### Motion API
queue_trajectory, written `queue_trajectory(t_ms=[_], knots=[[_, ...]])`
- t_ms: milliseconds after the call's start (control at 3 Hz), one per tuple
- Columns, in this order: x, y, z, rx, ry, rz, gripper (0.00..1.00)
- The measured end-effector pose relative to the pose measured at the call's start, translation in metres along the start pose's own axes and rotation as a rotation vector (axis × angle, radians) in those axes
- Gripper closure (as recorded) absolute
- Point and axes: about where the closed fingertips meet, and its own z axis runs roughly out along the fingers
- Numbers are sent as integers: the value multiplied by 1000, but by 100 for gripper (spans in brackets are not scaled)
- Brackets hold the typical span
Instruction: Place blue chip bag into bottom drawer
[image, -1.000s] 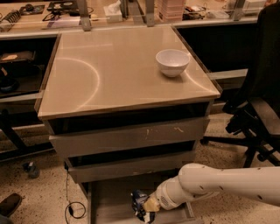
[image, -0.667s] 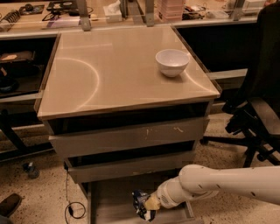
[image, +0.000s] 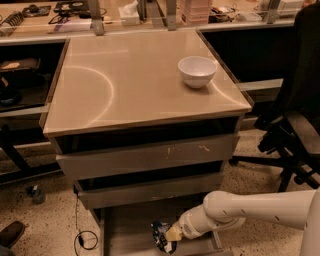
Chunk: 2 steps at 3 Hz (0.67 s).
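Note:
The blue chip bag (image: 161, 235) is a small dark foil bag with white print, low in the camera view. It is held over the pulled-out bottom drawer (image: 125, 230), a shallow grey tray under the cabinet. My gripper (image: 170, 235) reaches in from the right on a white arm and holds the bag. The bag's right part is hidden behind the gripper.
A white bowl (image: 197, 71) stands on the beige cabinet top (image: 125, 85). The scuffed top drawer (image: 150, 155) and the middle drawer (image: 150, 190) are slightly out. A black office chair (image: 295, 130) stands at the right. A cable (image: 85, 240) lies on the floor at the left.

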Motion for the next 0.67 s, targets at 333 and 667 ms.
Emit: queue_trajectory(t_ms=[333, 667], knots=[[2, -9, 21, -34, -9, 18, 100], [4, -21, 49, -77, -13, 46, 100]])
